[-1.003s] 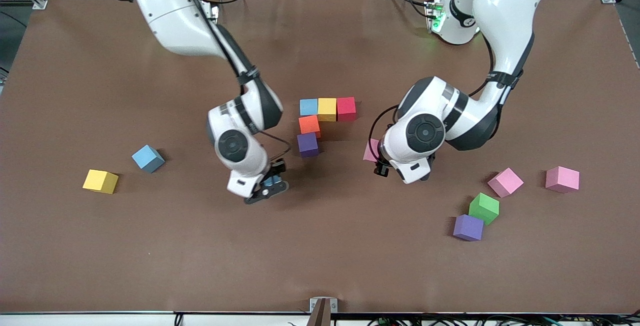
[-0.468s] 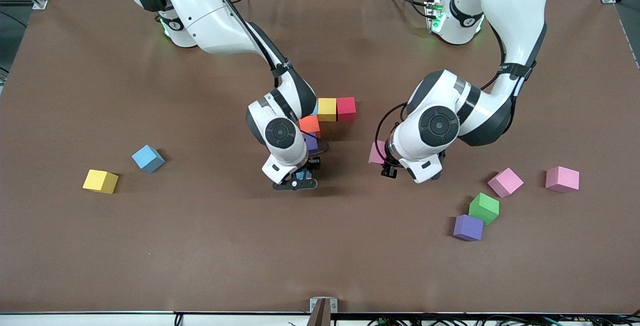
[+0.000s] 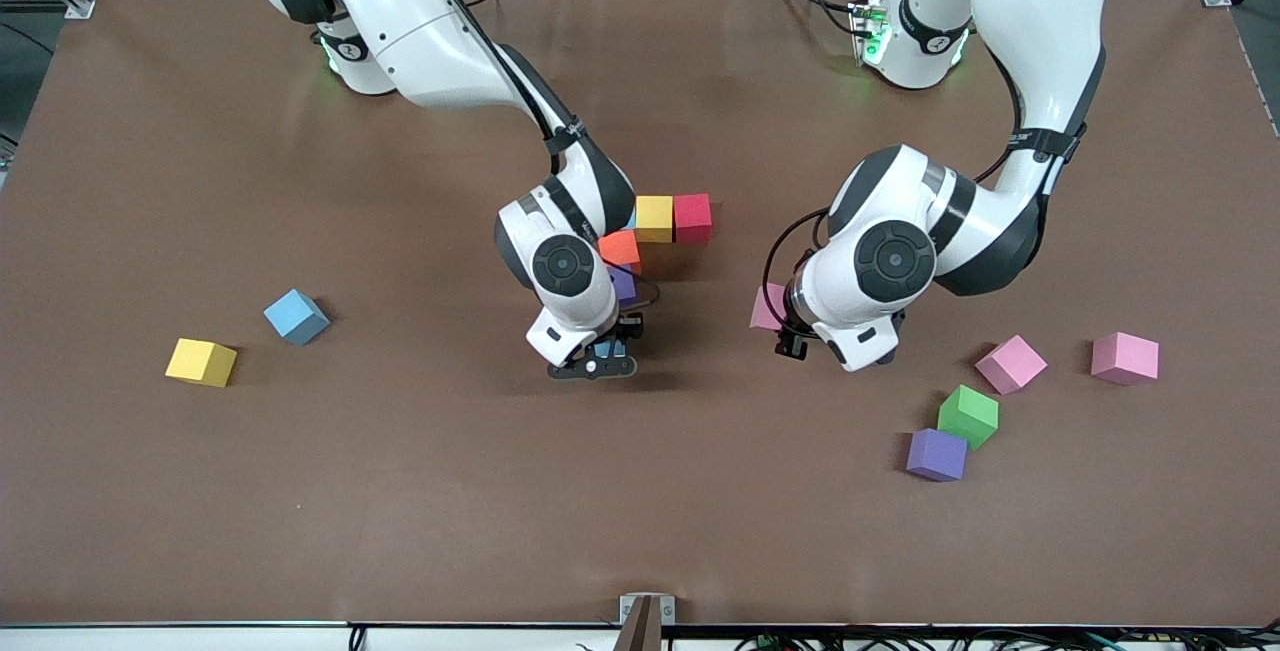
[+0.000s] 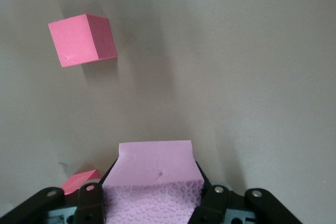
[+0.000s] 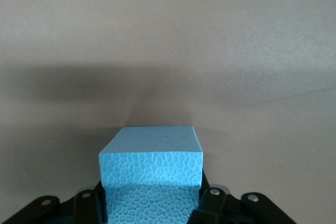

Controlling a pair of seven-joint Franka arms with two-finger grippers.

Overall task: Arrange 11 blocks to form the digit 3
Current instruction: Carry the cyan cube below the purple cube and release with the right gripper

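High front view, two close wrist views

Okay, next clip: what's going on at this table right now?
Two robot arms are building a figure out of coloured blocks. The right gripper is shut on a blue block, low beside the part-built cluster: purple block, orange block, yellow block and red block. The left gripper is shut on a pink block close by. Loose blocks lie toward both ends of the table.
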